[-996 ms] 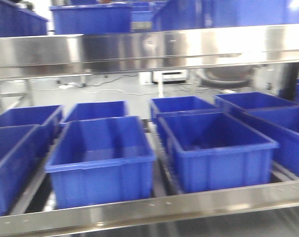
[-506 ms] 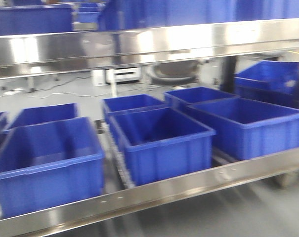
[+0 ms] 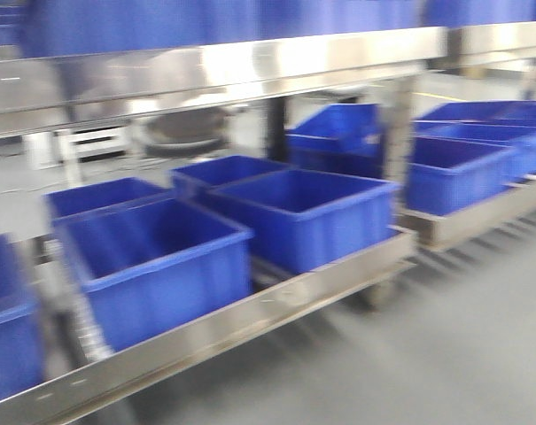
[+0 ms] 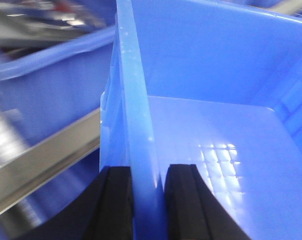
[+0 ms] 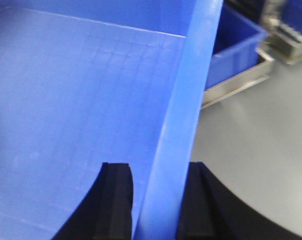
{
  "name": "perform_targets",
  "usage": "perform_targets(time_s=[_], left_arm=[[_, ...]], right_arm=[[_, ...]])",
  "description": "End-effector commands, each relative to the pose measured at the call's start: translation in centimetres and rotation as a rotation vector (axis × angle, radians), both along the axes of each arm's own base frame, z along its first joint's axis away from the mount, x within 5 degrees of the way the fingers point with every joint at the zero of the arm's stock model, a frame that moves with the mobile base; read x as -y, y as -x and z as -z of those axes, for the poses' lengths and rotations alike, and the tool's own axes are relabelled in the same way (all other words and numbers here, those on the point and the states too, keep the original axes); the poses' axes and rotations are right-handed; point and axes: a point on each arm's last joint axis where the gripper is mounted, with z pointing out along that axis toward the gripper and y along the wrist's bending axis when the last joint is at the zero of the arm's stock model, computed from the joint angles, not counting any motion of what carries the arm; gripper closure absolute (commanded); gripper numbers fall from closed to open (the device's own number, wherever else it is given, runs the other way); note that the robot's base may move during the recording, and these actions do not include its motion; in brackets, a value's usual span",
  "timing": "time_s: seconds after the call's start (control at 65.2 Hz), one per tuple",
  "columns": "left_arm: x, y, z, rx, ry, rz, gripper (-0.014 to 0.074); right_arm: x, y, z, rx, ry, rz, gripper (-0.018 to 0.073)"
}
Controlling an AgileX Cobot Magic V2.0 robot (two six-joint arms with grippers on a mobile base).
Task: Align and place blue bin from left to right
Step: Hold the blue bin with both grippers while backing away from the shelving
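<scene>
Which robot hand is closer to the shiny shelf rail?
Left. The left gripper clamps a wall of the blue bin, and the shelf rail runs beside that wall. The right gripper clamps a bin wall, but there the rail lies farther off, past grey floor.

On the lower shelf of the near rack [image 3: 276,297] I count five blue bins [image 3: 152,266], a sixth bin [image 3: 338,133] tilted behind its post [image 3: 393,150], and at least three on the second rack [image 3: 480,208]; blur hides more. My left tool [image 4: 147,200] and right tool [image 5: 158,200] each show two black fingers [image 4: 116,200] and one bin wall [image 4: 136,100].
</scene>
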Motion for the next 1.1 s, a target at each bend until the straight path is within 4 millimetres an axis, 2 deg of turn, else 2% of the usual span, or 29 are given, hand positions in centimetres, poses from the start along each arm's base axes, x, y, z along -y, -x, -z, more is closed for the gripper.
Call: perform_targets(time_s=[0.0,1.088], left_arm=[[-0.40,0.78,-2.32,0.165,-0.001,-0.009,0.0707],[-0.40,0.78,-2.32,0.165,-0.001,-0.009,0.0707]], right_arm=[[0.92,0.56,-1.83,0.118,0.000,-0.001,0.0711],[0.92,0.56,-1.83,0.118,0.000,-0.001,0.0711]])
